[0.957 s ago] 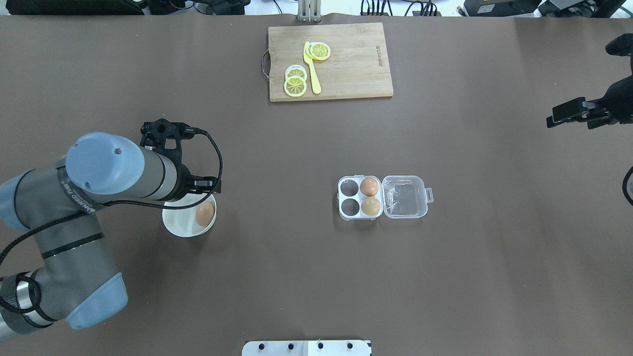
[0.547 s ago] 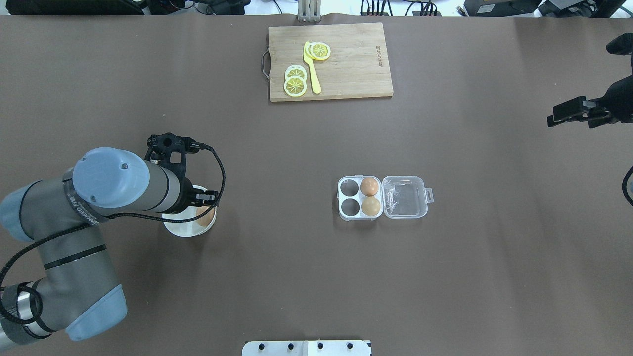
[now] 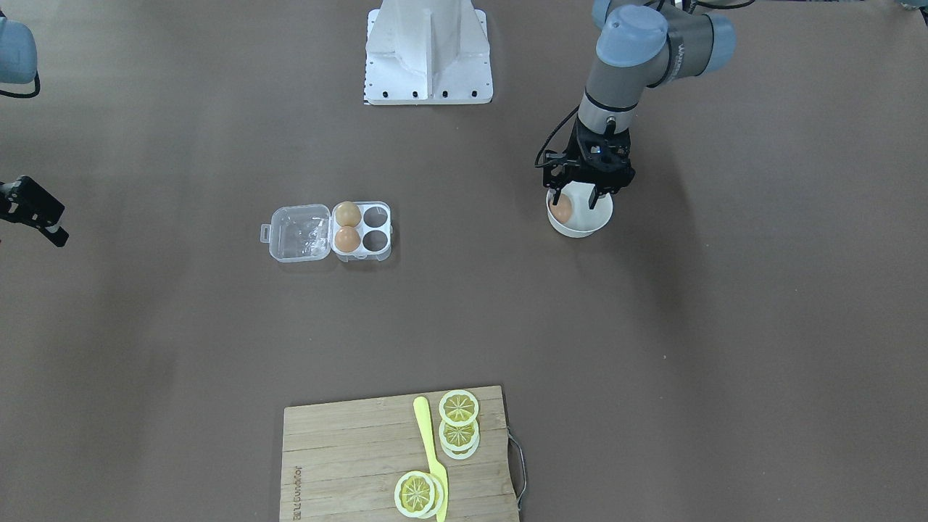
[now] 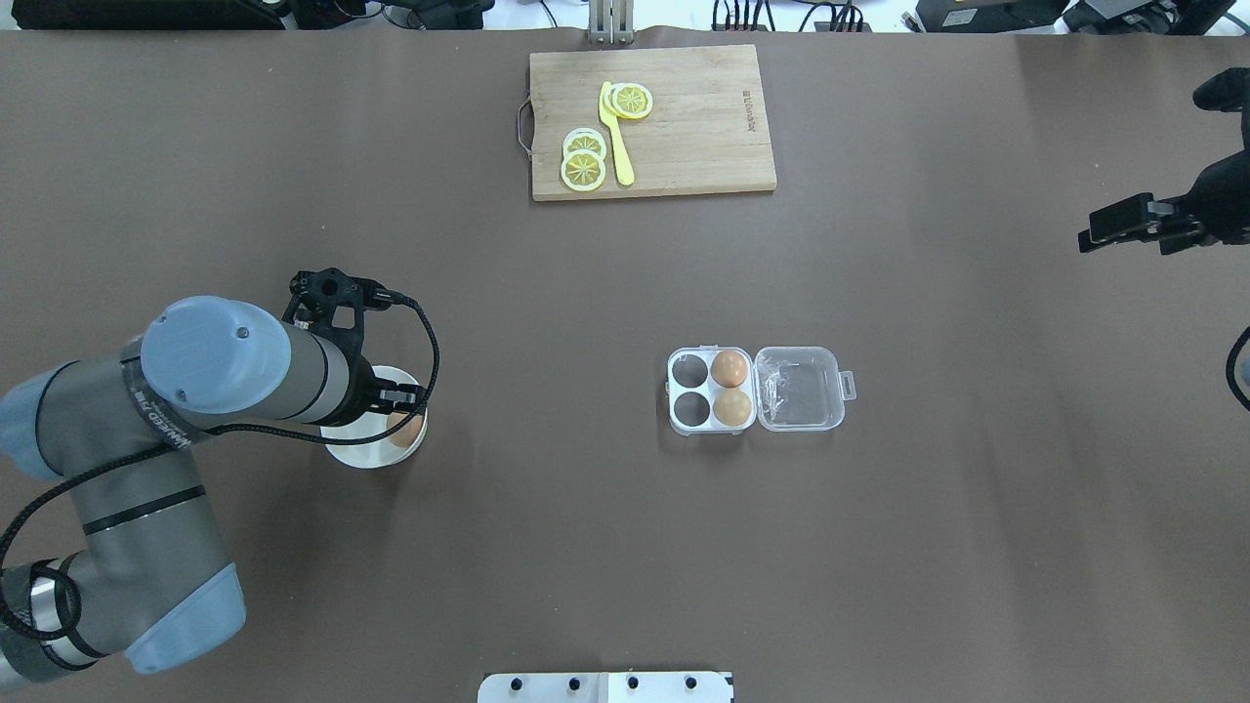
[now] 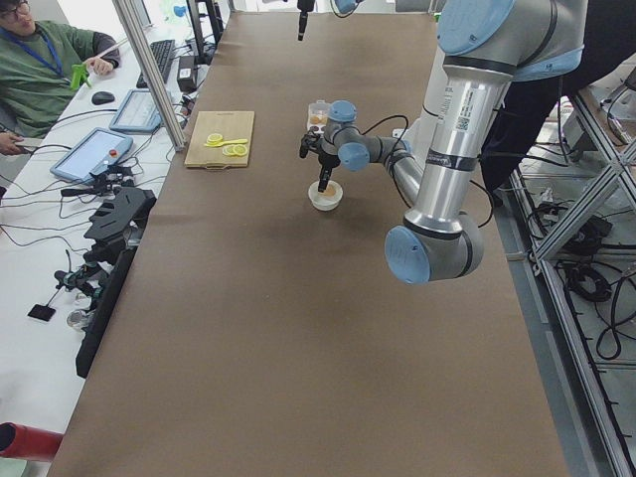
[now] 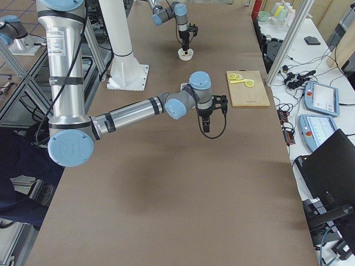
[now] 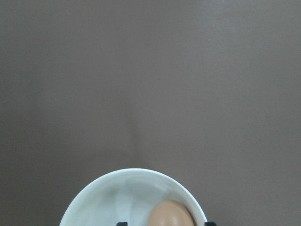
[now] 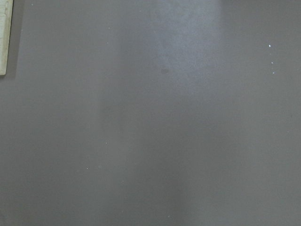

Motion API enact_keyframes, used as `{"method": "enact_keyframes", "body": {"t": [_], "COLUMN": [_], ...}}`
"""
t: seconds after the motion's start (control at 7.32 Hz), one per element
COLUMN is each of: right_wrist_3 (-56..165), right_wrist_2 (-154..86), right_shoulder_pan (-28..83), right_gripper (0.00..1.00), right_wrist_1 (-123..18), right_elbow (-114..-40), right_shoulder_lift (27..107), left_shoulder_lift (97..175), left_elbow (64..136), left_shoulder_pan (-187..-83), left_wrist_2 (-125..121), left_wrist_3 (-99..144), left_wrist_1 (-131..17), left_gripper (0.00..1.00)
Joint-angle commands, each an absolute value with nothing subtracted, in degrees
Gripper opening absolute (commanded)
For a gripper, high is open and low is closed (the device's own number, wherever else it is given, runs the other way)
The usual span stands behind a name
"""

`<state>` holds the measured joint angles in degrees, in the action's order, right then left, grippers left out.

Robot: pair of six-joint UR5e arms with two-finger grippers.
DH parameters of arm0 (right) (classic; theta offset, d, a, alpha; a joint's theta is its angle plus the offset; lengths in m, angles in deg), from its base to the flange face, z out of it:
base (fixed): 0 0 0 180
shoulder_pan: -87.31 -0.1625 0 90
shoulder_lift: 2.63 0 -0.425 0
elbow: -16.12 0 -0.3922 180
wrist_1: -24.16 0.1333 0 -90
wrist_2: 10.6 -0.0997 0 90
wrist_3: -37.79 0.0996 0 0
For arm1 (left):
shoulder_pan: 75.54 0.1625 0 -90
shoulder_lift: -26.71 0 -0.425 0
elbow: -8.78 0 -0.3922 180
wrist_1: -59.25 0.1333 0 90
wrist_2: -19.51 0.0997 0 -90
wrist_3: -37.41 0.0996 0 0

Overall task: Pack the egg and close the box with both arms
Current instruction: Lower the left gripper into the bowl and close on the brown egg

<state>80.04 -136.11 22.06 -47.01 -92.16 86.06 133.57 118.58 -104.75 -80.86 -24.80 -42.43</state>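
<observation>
Facing the robot: left gripper [image 3: 575, 199] lowered into a white bowl [image 3: 580, 230], fingers spread apart, the egg [image 3: 561, 210] between them and nearer the one on the view's left. Contact not to be judged from here. Well apart on the brown table [image 3: 652, 326], the box [image 3: 362, 232], lid folded flat open, two more brown eggs [image 3: 346, 238] in the cells beside the hinge. Right gripper [image 3: 32, 210] cut off at the view's left edge, a dark lump only; spread or clenched, cannot tell. Cutting board [image 3: 333, 464] with lemon slices [image 3: 459, 407] and a yellow knife [image 3: 429, 449], clipped by the bottom edge.

From overhead: left gripper [image 4: 395, 398] mostly hidden under its own forearm. Egg [image 4: 405, 428] half covered, on the side of the bowl [image 4: 356, 454] toward the box [image 4: 708, 391]. Right gripper [image 4: 1121, 223] far off at the right edge, too dark to read.

From the left end: left gripper [image 5: 324, 181] dipped into the bowl [image 5: 326, 202]; egg a small orange-brown patch inside it; box [image 5: 318, 116] partly behind the wrist. A seated person [image 5: 40, 70] cropped at upper left.

From the right end: right gripper [image 6: 205, 124] pointing down above bare table; far behind, left gripper [image 6: 187, 45] in the bowl [image 6: 187, 55].

Left wrist: bowl [image 7: 94, 193] cut by the bottom edge, only the top of the egg [image 7: 169, 214] showing, a dark fingertip [image 7: 210, 223] barely peeking on each side, white bowl visible between each tip and the shell.

Right wrist: table only, plus a pale sliver of cutting board [image 8: 4, 37].
</observation>
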Motion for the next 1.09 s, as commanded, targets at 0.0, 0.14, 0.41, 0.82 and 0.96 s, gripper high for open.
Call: {"method": "enact_keyframes", "body": {"t": [0.0,0.14,0.41,0.82,0.96], "right_wrist_3": [80.0,80.0,80.0,80.0,80.0], "right_wrist_2": [-136.1,-136.1,-136.1,-135.4,-135.4], "right_shoulder_pan": [22.0,22.1,22.1,22.1,22.1], "right_gripper": [1.00,1.00,1.00,1.00,1.00], "right_wrist_1": [-47.0,-47.0,-46.9,-46.9,-46.9], "right_elbow": [-92.2,-92.2,-92.1,-92.1,-92.1], "right_shoulder_lift": [86.1,86.2,86.2,86.2,86.2], "left_shoulder_lift": [133.7,133.7,133.7,133.8,133.8], "left_elbow": [118.2,118.0,116.7,115.3,115.2], "left_shoulder_pan": [-104.2,-104.0,-104.0,-104.0,-104.0], "left_wrist_2": [-80.9,-80.9,-80.9,-81.0,-81.0], "left_wrist_3": [-24.8,-24.7,-24.6,-24.7,-24.8], "left_wrist_1": [-42.4,-42.4,-43.0,-45.2,-45.2], "left_gripper": [0.71,0.71,0.70,0.70,0.70]}}
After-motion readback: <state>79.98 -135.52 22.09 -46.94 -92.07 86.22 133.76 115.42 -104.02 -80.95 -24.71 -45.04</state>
